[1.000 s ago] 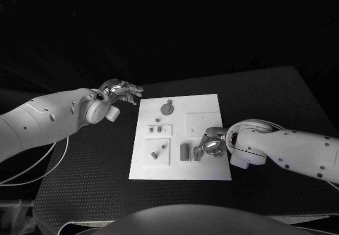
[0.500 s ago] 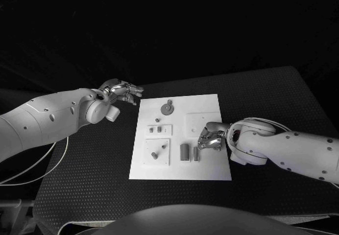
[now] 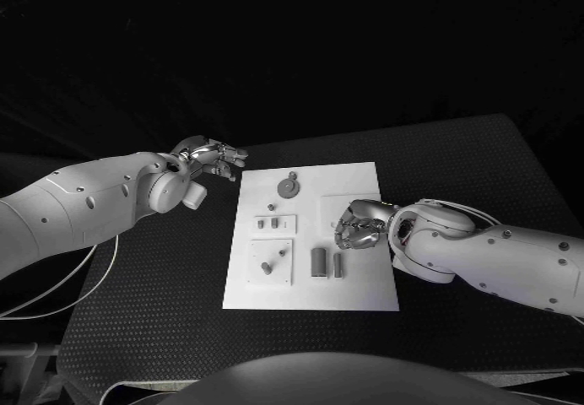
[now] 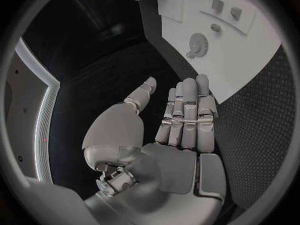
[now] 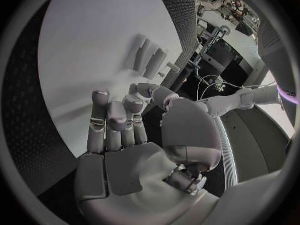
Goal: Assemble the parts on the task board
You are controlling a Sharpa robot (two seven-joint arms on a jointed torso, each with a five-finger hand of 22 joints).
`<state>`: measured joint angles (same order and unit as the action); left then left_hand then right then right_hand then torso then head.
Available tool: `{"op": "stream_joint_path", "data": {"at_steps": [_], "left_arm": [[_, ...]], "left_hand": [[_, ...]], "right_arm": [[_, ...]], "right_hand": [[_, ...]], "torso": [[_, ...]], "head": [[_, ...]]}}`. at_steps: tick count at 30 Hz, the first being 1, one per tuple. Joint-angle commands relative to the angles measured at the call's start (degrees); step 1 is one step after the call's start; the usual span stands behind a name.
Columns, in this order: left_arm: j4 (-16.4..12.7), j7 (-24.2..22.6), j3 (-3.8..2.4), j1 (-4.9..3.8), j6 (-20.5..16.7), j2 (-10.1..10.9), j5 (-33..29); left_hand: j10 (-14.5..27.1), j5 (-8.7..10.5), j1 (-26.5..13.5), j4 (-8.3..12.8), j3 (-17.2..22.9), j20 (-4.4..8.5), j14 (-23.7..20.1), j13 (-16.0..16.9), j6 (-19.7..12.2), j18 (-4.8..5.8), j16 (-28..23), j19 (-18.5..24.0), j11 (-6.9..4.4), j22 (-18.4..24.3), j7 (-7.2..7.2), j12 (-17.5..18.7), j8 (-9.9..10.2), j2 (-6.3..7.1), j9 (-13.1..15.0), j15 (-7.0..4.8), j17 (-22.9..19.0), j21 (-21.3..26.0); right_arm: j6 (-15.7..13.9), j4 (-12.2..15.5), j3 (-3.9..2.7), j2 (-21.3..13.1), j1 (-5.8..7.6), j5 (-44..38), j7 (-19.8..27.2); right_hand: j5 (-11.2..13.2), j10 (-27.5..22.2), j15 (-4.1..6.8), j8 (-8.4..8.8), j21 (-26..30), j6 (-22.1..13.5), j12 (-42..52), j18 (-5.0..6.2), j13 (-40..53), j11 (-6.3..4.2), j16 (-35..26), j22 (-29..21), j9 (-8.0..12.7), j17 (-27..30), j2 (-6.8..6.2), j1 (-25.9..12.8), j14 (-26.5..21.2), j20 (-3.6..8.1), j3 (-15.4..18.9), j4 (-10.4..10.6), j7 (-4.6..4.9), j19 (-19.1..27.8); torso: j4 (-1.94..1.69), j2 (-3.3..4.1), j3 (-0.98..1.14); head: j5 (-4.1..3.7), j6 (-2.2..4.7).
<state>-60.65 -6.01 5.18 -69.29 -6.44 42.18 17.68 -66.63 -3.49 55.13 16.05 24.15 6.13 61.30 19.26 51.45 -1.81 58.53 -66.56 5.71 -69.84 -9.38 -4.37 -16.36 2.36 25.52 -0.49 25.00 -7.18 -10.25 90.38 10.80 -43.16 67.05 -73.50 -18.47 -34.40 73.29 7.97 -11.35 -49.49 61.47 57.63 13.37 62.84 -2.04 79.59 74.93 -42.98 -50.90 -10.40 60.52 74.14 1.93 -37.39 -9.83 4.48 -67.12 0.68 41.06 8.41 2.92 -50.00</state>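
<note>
Your right hand (image 3: 355, 229) hangs over the white board (image 3: 353, 181) at about three o'clock from the board's middle, and in the right wrist view (image 5: 119, 130) its fingers stand side by side and curled with the thumb tip close to them, so the hand is partly closed and holds nothing; from the head view you cannot tell whether any fingertip touches the board beneath it. Your left hand (image 3: 209, 157) sits off the board, just beside its far left corner at roughly ten o'clock, above the dark bench (image 3: 146, 295). In the left wrist view (image 4: 178, 120) its fingers lie pressed together and straight, thumb out to the side, with nothing between them. The board lies flat in the middle of the bench with its long sides running away from you. On it you can see a round toothed wheel (image 3: 287, 187) near twelve o'clock, two small grey blocks (image 3: 275, 223) at about nine o'clock, a short peg (image 3: 266, 267) standing in a raised square plate at seven o'clock, and two upright grey bars (image 3: 319, 261) side by side near six o'clock, close to your right hand. The right hand covers part of the square outline on the board's right half, and the small pieces are too tiny there to make out in detail.
</note>
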Motion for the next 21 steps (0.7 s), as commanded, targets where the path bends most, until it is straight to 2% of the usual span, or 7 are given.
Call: {"op": "stream_joint_path", "data": {"at_steps": [1,4,9,13,21], "left_arm": [[-0.07,-0.20,-0.03,-0.07,0.81,-0.12,0.14],[-0.07,-0.14,-0.03,-0.07,0.88,-0.11,0.20],[-0.04,-0.11,-0.03,-0.07,0.88,-0.09,0.22],[-0.02,-0.11,-0.02,-0.07,0.91,-0.15,0.22],[0.01,-0.07,-0.02,-0.07,0.90,-0.15,0.26]], "left_hand": [[0.40,0.14,-0.43,-0.11,0.31,0.10,0.46,0.08,-0.19,-0.76,-0.22,-0.42,0.06,-0.10,-0.33,0.09,-0.24,-0.04,-0.07,-0.09,0.09,0.28],[0.40,0.16,-0.45,-0.13,0.31,0.09,0.46,0.08,-0.20,-0.76,-0.22,-0.42,0.06,-0.11,-0.33,0.09,-0.24,-0.07,-0.07,-0.08,0.09,0.29],[0.41,0.18,-0.47,-0.12,0.30,0.09,0.46,0.08,-0.21,-0.76,-0.23,-0.42,0.06,-0.12,-0.33,0.09,-0.24,-0.06,-0.08,-0.08,0.09,0.30],[0.41,0.20,-0.48,-0.12,0.30,0.09,0.45,0.08,-0.22,-0.76,-0.23,-0.41,0.07,-0.12,-0.34,0.09,-0.24,-0.06,-0.08,-0.08,0.10,0.30],[0.43,0.21,-0.49,-0.10,0.30,0.09,0.45,0.08,-0.24,-0.76,-0.24,-0.41,0.07,-0.13,-0.34,0.10,-0.24,-0.06,-0.08,-0.07,0.10,0.32]], "right_arm": [[0.66,-0.10,-0.01,0.24,-0.16,-2.11,2.64],[1.75,-0.14,-0.01,0.29,-0.33,-2.20,2.76],[3.31,-0.15,-0.01,0.36,-0.59,-2.51,2.95],[3.82,-0.19,-0.01,0.69,-0.75,-3.15,2.99],[4.42,-0.56,-0.01,1.23,-1.09,-4.13,2.67]], "right_hand": [[-0.08,-0.13,-0.48,0.16,0.32,-0.55,0.06,1.63,-0.11,0.43,-0.24,0.81,0.03,0.06,0.18,0.87,-0.10,-0.23,0.03,-0.41,0.28,0.22],[-0.08,-0.14,-0.50,-0.08,0.36,-0.18,0.10,1.63,-0.13,0.38,-0.28,0.83,-0.03,0.07,0.80,1.60,-0.11,-0.30,-0.05,-0.78,0.21,0.31],[-0.15,-0.01,-0.31,-1.06,0.32,1.53,0.23,1.63,-0.22,-0.08,-0.27,0.98,-0.27,0.07,3.15,3.68,-0.12,-0.49,-0.37,-2.92,-0.30,0.58],[-0.19,0.08,-0.19,-1.47,0.26,2.40,0.26,1.63,-0.30,-0.33,-0.24,1.02,-0.29,0.06,3.93,4.06,-0.12,-0.64,-0.57,-3.87,-0.58,0.66],[-0.20,0.14,-0.14,-1.64,0.21,2.81,0.26,1.63,-0.36,-0.45,-0.21,1.04,-0.27,0.06,4.27,4.15,-0.12,-0.72,-0.67,-4.40,-0.72,0.67]], "torso": [[-0.01,0.00,0.01],[0.00,0.01,0.00],[0.02,-0.01,0.02],[0.02,0.00,0.02],[-0.02,-0.01,0.02]], "head": [[-0.02,0.00],[0.02,0.00],[-0.03,0.00],[-0.02,0.00],[-0.04,0.00]]}}
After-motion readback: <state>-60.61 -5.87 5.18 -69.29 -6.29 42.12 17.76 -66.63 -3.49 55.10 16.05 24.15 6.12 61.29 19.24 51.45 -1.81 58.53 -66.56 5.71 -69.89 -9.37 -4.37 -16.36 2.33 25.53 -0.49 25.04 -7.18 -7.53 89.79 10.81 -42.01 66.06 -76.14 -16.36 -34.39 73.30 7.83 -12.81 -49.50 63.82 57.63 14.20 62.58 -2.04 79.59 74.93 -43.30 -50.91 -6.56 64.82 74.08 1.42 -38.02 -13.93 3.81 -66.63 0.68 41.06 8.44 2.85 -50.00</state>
